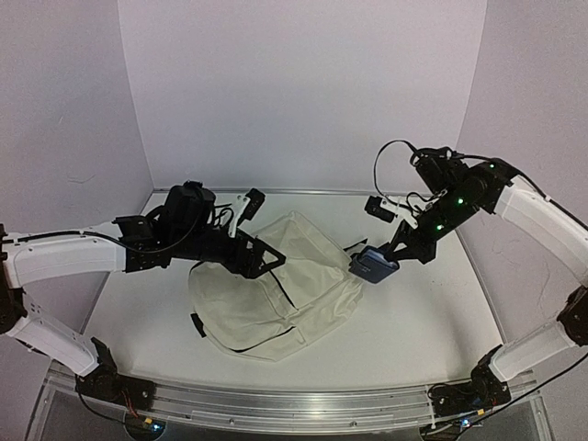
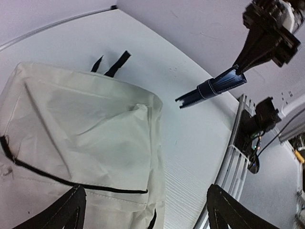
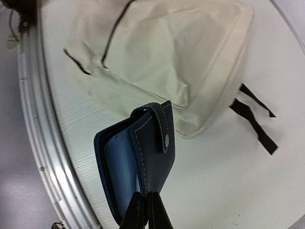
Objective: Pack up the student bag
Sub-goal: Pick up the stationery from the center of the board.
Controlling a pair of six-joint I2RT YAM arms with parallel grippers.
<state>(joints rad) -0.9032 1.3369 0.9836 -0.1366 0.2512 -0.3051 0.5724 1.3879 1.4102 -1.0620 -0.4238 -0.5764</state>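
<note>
The large, soft, cream fabric student bag (image 1: 266, 299) lies flat on the white surface (image 1: 432, 322). Its long axis runs diagonally, from the corner nearest the arm bases up towards its two black webbing straps (image 1: 354, 246) at the far right corner. Just off that right edge, the right end effector (image 1: 390, 255) is clenched on a small navy blue stitched pouch with a snap tab (image 1: 373, 266) and holds it in the air by its upper edge, the tab side turned towards the bag. From this end effector the bag lies to the left and below, so we judge the right arm to be the one that delivers. The left end effector (image 1: 266, 262) hovers over the bag's upper left part, its fingers (image 2: 71, 210) spread wide and grasping nothing. A black zip line (image 2: 71, 183) crosses the fabric near it, but we cannot tell whether any compartment is open. No view shows the lining or a mouth, and the left arm hides part of the bag's top in the overhead view.
</note>
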